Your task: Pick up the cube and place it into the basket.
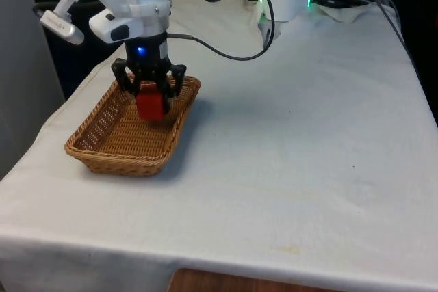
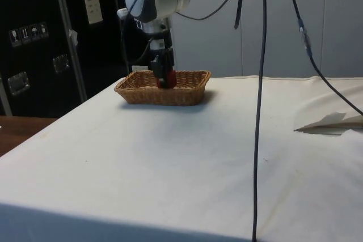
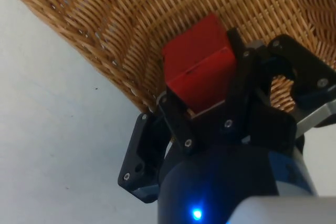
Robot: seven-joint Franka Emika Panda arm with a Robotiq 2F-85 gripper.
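Front view: the fingers point(image 1: 149, 87) grip the red cube point(image 1: 150, 104), holding it directly over the far end of the wicker basket point(image 1: 109, 148), just above its floor.

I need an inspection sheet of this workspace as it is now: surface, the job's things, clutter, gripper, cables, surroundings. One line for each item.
Surface: table under a white cloth, a few faint marks.
Job's things: red cube held between the fingers over the inside of the wicker basket; whether it touches the basket floor cannot be told. The basket stands near the table edge at the front view's left.
Clutter: nothing seen on the cloth near the basket.
Gripper: black gripper shut on the cube, lowered into the basket.
Cables: a black cable hangs in the air from the robot arm; others hang in the side view.
Surroundings: dark cabinets beside the table.
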